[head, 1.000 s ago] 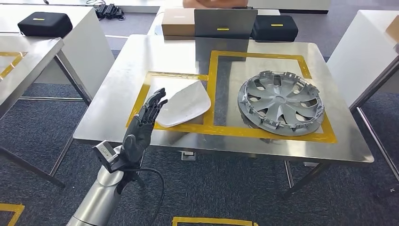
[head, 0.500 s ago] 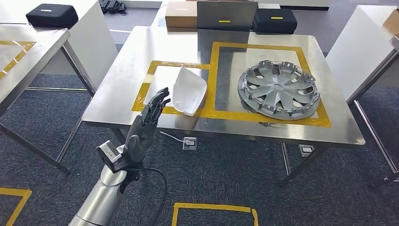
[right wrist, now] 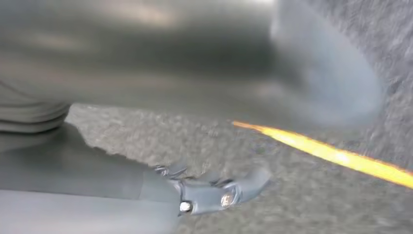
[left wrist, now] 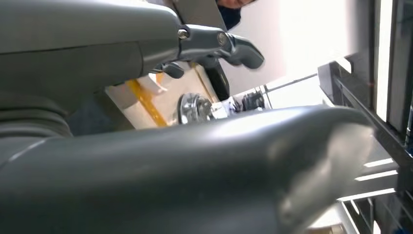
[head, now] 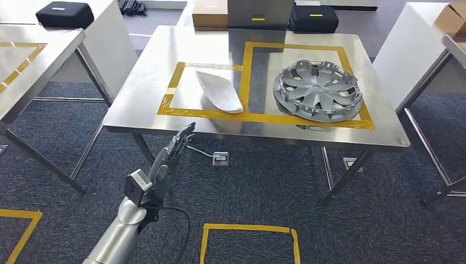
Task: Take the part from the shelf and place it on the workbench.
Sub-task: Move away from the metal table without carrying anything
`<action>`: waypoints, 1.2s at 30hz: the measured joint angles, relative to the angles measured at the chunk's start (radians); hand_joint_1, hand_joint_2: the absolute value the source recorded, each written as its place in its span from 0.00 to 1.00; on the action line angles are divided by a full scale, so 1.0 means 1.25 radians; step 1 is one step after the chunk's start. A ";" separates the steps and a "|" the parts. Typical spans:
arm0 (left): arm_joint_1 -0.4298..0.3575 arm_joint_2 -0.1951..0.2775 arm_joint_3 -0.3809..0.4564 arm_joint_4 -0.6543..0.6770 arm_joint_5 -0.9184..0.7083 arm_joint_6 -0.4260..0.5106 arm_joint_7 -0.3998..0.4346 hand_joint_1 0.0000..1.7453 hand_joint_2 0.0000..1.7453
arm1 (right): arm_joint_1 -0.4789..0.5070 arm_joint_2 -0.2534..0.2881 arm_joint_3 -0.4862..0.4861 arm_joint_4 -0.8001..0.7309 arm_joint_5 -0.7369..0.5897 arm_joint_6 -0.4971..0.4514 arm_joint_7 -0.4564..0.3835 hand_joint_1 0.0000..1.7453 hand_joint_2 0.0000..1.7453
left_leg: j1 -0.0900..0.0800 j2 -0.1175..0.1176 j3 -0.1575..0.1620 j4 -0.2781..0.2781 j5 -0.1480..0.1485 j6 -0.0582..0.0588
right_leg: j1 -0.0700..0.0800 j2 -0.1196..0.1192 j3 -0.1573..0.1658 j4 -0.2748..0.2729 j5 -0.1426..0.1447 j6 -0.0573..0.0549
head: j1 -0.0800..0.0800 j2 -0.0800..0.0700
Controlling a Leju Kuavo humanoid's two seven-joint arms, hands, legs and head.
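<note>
The white curved part lies on the steel workbench, inside the left yellow-taped square. A silver hubcap rests in the larger taped square beside it, and is also seen small in the left wrist view. My left hand hangs in front of and below the bench's front edge, fingers together and partly curled, holding nothing; its fingers are seen close up. My right hand hangs over grey carpet with nothing in it, thumb and fingers apart.
Another steel table stands to the left and a white one to the right. Black cases and a cardboard box sit at the bench's far end. Yellow tape marks the carpet and a floor socket lies under the bench.
The whole view has shifted back, so the bench looks farther off. My left hand has drawn away from the white part and dropped below the bench's front edge. The part stays on the bench.
</note>
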 joint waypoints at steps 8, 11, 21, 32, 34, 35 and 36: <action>-0.022 0.029 0.000 0.325 -0.045 0.020 0.055 0.00 0.00 | 0.011 0.001 0.000 0.000 -0.013 0.010 0.000 0.00 0.00 | 0.001 0.008 -0.084 -0.002 0.078 0.025 | -0.003 0.002 -0.048 0.233 -0.166 0.020 | 0.012 0.000; -0.022 0.046 -0.004 0.453 -0.072 0.031 0.167 0.00 0.00 | 0.010 0.001 0.000 0.000 -0.014 0.010 0.004 0.00 0.00 | 0.001 0.013 -0.117 0.009 0.099 0.017 | 0.000 0.003 0.062 0.129 -0.124 0.012 | 0.013 0.000; 0.041 0.075 0.010 0.638 -0.013 0.044 0.470 0.00 0.00 | 0.015 0.010 0.000 0.001 -0.011 0.016 0.018 0.00 0.00 | 0.006 0.006 -0.179 0.159 -0.018 -0.026 | 0.005 0.001 0.081 -0.004 -0.086 -0.039 | 0.005 0.000; 0.105 0.085 0.041 0.688 -0.012 0.060 0.581 0.00 1.00 | 0.008 0.017 0.002 0.001 0.006 0.025 0.038 0.00 1.00 | 0.005 0.009 0.015 -0.008 -0.010 0.004 | 0.005 -0.007 0.011 0.012 -0.024 -0.001 | 0.001 0.000; 0.119 0.086 0.045 0.693 -0.007 0.067 0.585 0.00 1.00 | 0.008 0.018 0.002 0.001 0.009 0.028 0.051 0.00 1.00 | 0.006 0.012 0.005 -0.009 0.001 0.017 | 0.002 -0.005 -0.012 0.067 -0.067 0.007 | 0.004 0.000; 0.125 0.087 0.048 0.694 -0.004 0.071 0.585 0.00 1.00 | 0.009 0.019 0.005 0.001 0.007 0.029 0.059 0.00 1.00 | 0.006 0.013 -0.001 -0.008 0.007 0.020 | 0.001 -0.005 -0.032 0.119 -0.102 0.009 | 0.006 0.000; 0.130 0.087 0.051 0.694 -0.002 0.074 0.585 0.00 1.00 | 0.012 0.019 0.011 0.001 0.002 0.030 0.065 0.00 1.00 | 0.005 0.014 -0.007 -0.008 0.011 0.023 | 0.001 -0.005 -0.052 0.176 -0.134 0.011 | 0.007 0.000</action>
